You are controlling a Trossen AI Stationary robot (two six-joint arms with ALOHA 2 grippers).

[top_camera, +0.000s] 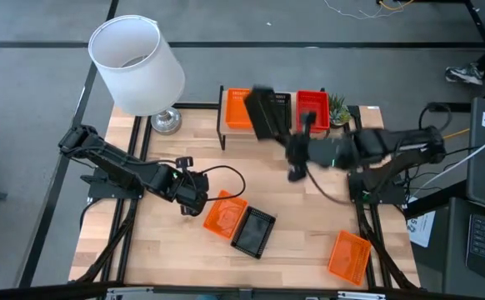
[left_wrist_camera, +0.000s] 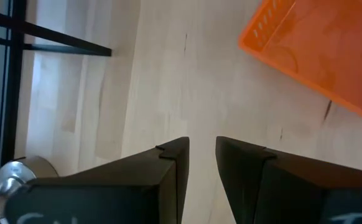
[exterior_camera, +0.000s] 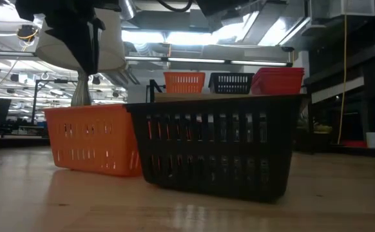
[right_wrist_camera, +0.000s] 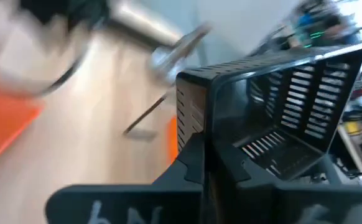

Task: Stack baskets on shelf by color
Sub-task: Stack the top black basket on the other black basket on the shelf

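The light-wood shelf stands at the table's far edge and carries an orange basket, a black one and red ones. My right gripper is shut on another black basket, which is in the air in front of the shelf. An orange basket and a black basket rest side by side on the tabletop near its middle. A further orange basket lies by the near right corner. My left gripper hovers just left of the middle orange basket, narrowly open and touching nothing. My right gripper pinches the black basket by one wall at its rim, one finger inside the basket and one outside. The basket is lifted clear of the table and tilted, its open side turned sideways.
A lamp with a white shade and a metal base stands at the far left corner. A small plant sits right of the shelf. In the low view the two middle baskets stand in front of the shelf.
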